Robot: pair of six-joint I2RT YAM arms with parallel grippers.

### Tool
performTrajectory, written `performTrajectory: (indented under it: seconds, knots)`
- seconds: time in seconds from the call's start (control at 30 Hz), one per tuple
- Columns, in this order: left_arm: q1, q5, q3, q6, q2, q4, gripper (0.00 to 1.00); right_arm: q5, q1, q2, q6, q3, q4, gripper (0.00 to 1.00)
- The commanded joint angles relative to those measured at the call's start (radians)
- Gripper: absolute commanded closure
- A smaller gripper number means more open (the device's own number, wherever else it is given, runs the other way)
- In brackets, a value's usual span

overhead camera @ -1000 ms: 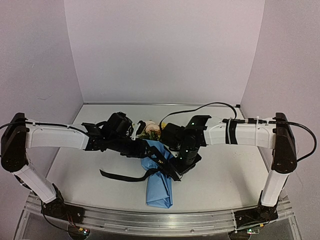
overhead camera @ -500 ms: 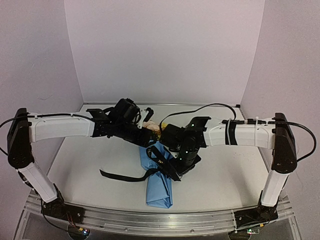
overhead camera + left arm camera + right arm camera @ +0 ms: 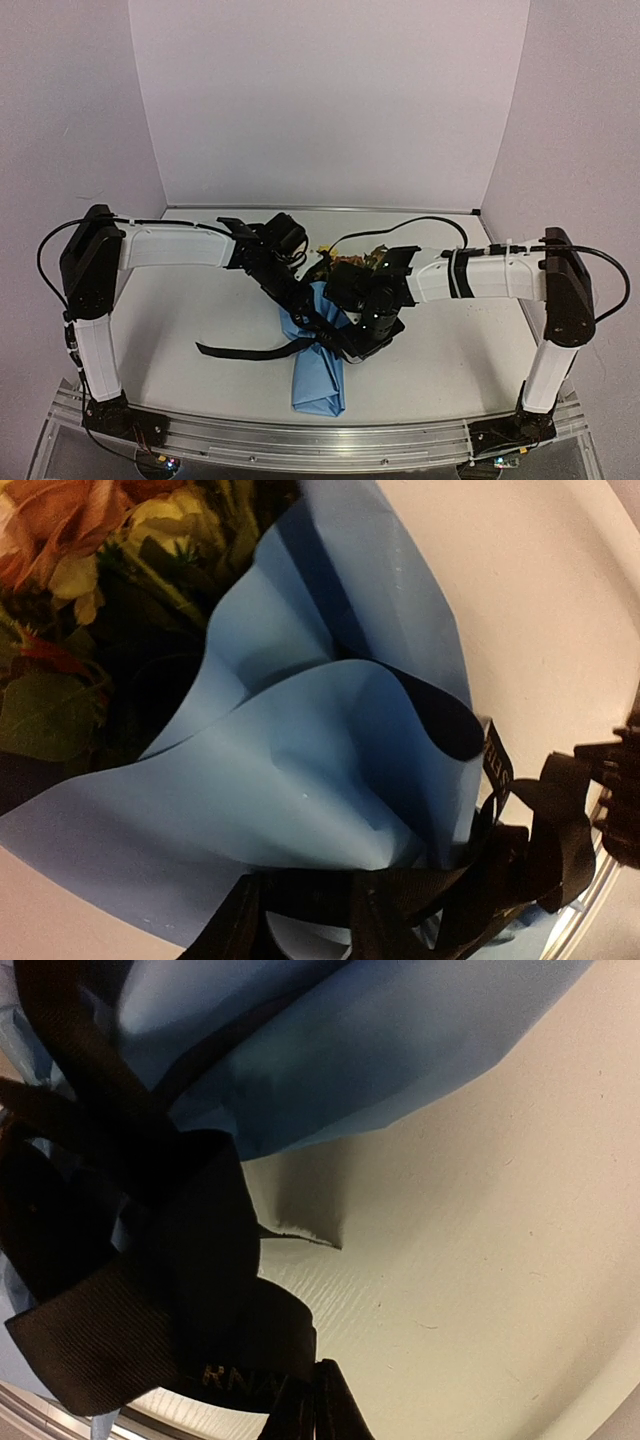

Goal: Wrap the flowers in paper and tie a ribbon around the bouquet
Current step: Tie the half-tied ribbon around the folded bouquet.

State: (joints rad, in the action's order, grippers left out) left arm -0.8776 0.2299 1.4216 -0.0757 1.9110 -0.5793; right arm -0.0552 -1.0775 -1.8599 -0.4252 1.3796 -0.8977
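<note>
We can't tell how wide the left gripper (image 3: pixel 304 303) is, only its fingertips show at the edge of its view. Our right gripper (image 3: pixel 318 1402) is pinched tight on that ribbon. Both arms (image 3: pixel 480 272) half hide the flowers (image 3: pixel 350 262), wrapped in blue paper (image 3: pixel 318 378) on the white table (image 3: pixel 170 330), lilac walls (image 3: pixel 320 110) around.

**Colours: blue wrap, black band, warm blooms**

Paper (image 3: pixel 318 375) is light blue outside, with a dark shadow in the fold ahead of the left wrist. Ribbon (image 3: pixel 245 352) is black with a ribbed weave and small pale lettering just beside the right gripper (image 3: pixel 315 1402). Flowers (image 3: pixel 60 525) are rust-orange and yellow with green leaves. Table (image 3: pixel 180 320) is off-white.
</note>
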Motion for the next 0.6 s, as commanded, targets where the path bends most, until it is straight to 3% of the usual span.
performTrajectory:
  seconds: [0.0,0.2,0.57]
  knots:
    - [0.004,0.047,0.036,-0.003,-0.031,0.015,0.81,-0.029,0.004,0.049,-0.022,-0.004,0.026,1.0]
    - [0.005,0.055,-0.061,-0.055,-0.112,0.07,1.0,-0.029,0.006,0.047,-0.026,-0.009,0.028,1.0]
    - [0.005,0.025,-0.213,-0.142,-0.25,0.174,1.0,-0.032,0.013,0.044,-0.038,-0.02,0.028,1.0]
